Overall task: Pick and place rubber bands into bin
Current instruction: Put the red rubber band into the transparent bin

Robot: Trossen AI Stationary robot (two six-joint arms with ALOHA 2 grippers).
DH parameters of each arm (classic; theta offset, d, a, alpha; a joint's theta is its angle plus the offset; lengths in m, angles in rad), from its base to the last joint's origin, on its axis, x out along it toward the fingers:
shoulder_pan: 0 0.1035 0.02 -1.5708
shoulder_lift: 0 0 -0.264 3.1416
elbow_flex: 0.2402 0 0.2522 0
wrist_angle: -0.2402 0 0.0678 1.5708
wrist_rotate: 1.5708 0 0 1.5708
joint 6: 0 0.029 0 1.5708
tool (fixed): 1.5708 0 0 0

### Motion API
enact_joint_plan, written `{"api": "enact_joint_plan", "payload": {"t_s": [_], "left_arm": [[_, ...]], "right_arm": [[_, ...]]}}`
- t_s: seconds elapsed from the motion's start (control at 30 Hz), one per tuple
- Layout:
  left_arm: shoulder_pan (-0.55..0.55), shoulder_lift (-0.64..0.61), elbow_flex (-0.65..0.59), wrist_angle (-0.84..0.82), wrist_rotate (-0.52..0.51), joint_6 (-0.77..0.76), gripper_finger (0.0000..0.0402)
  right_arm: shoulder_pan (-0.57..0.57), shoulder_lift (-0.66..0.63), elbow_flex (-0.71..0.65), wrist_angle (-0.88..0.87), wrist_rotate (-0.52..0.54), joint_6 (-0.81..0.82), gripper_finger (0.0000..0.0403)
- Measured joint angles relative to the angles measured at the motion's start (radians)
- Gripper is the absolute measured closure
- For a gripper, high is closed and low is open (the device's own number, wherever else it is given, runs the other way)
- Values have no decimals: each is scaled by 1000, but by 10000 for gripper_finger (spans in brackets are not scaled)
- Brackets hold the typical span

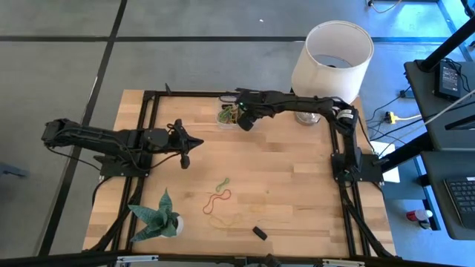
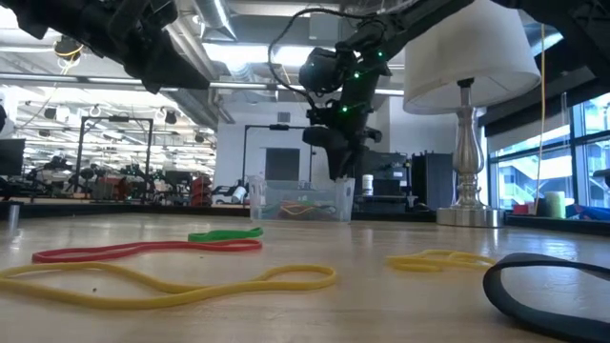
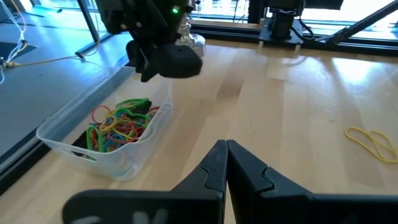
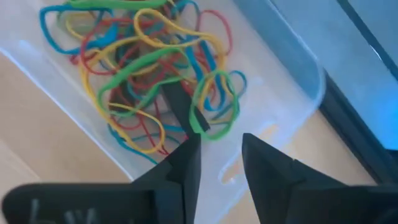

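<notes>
The clear plastic bin (image 1: 228, 115) stands near the table's far edge and holds a heap of coloured rubber bands (image 4: 143, 74). My right gripper (image 4: 221, 140) hangs just above the bin's near side, tipped downward. Its fingers are open with nothing between them, and a green band (image 4: 214, 102) lies in the bin just beyond the fingertips. Loose bands lie flat on the wood nearer the front: a green one (image 1: 222, 182), a red one (image 1: 217, 200) and a yellow one (image 1: 226, 220). My left gripper (image 1: 185, 159) waits shut over the table's left side.
A white lampshade (image 1: 332, 55) on its metal lamp stands at the far right, close to my right arm. A potted plant (image 1: 159, 215) sits at the near left. A black rubber band lies near the front edge. Black frame rails (image 1: 145, 126) line the table's sides.
</notes>
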Motion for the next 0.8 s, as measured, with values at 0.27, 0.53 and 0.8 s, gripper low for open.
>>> {"api": "enact_joint_plan", "payload": {"t_s": [0.27, 0.53, 0.8], "left_arm": [[0, 0, 0, 0, 45, 0, 399], [-1, 0, 0, -10, 84, 0, 362], [-1, 0, 1, -16, 121, -39, 301]], "right_arm": [[79, -25, 91, -65, 0, 60, 295], [216, -211, -35, 27, -195, 146, 394], [422, -489, -424, 272, -256, 319, 393]]}}
